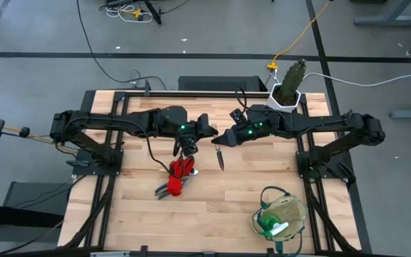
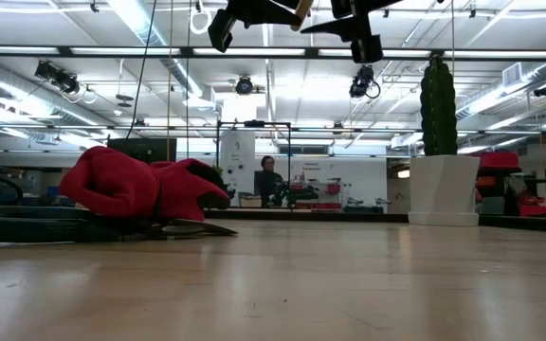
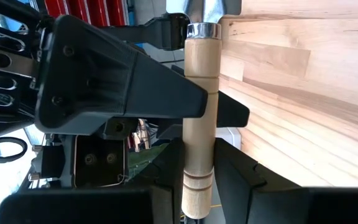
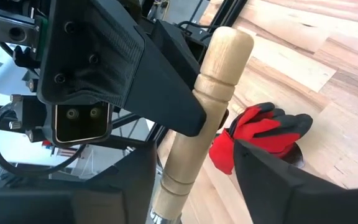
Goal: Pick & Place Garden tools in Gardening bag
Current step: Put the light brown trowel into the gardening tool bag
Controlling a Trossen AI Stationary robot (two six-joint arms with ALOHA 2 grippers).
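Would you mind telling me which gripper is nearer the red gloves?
Left. The left gripper hangs just above the red gloves; the right gripper sits farther toward the cactus side.

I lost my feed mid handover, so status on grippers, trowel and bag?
Left gripper shut on trowel handle, mid-air. Right gripper straddles the same handle, jaws not closed. Gardening bag at right front, spray bottle inside. Gloves lie below.

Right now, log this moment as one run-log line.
left fingers: shut on trowel handle, above table | right fingers: open around same handle | gloves: on table | gardening bag: holds spray bottle
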